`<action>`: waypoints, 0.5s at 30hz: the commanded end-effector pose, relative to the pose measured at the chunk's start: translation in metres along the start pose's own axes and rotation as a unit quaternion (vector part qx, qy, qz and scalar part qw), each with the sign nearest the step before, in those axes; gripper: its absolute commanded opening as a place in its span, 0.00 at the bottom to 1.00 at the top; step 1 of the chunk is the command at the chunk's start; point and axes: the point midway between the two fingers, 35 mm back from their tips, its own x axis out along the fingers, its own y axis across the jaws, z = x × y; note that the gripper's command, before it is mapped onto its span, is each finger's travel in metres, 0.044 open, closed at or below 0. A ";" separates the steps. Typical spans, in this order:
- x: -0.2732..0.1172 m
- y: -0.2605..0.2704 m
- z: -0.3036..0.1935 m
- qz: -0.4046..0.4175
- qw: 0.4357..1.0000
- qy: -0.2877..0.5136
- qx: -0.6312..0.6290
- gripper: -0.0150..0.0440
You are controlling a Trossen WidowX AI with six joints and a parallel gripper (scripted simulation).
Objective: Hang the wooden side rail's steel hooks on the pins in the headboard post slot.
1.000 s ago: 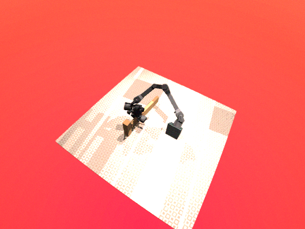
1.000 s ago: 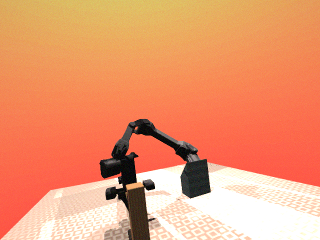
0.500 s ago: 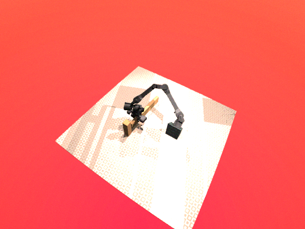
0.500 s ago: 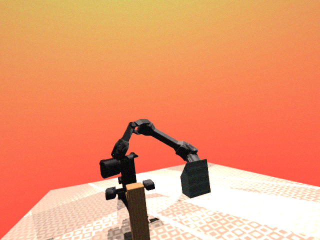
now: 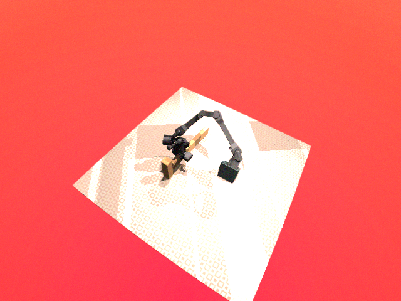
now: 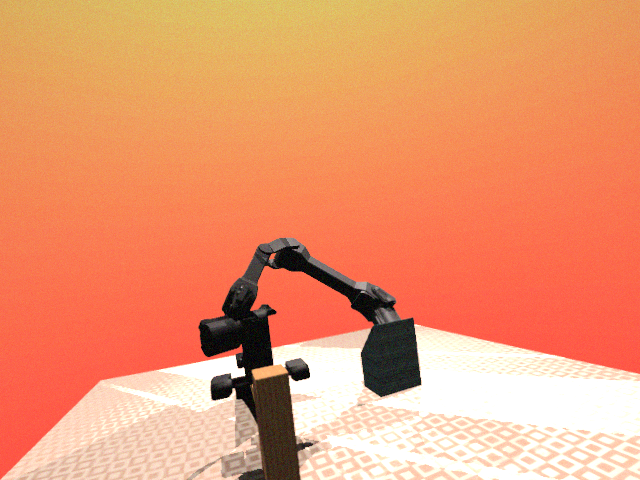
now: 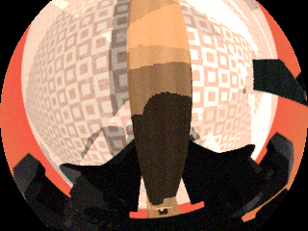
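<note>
The wooden headboard post [image 5: 166,168] [image 6: 276,423] stands upright, at left of centre in the top view and at the bottom in the exterior view. The long wooden side rail [image 5: 196,142] [image 7: 160,40] runs back from beside the post. My gripper [image 5: 178,158] [image 7: 156,136] points down and is shut on the rail near its post end, with one finger on each side. In the exterior view the post hides the fingertips and the rail. The hooks, slot and pins cannot be made out, so whether the hooks sit on the pins cannot be told.
The arm's dark base block [image 5: 228,172] [image 6: 392,359] stands to the right of the post and rail; its dark edge also shows at right in the wrist view. The arm arches over from it. The patterned table top [image 5: 207,246] [image 6: 465,444] carries shifting patches of light and shadow.
</note>
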 end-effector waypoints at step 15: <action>-0.004 0.000 -0.006 0.006 1.000 0.003 -0.001 0.25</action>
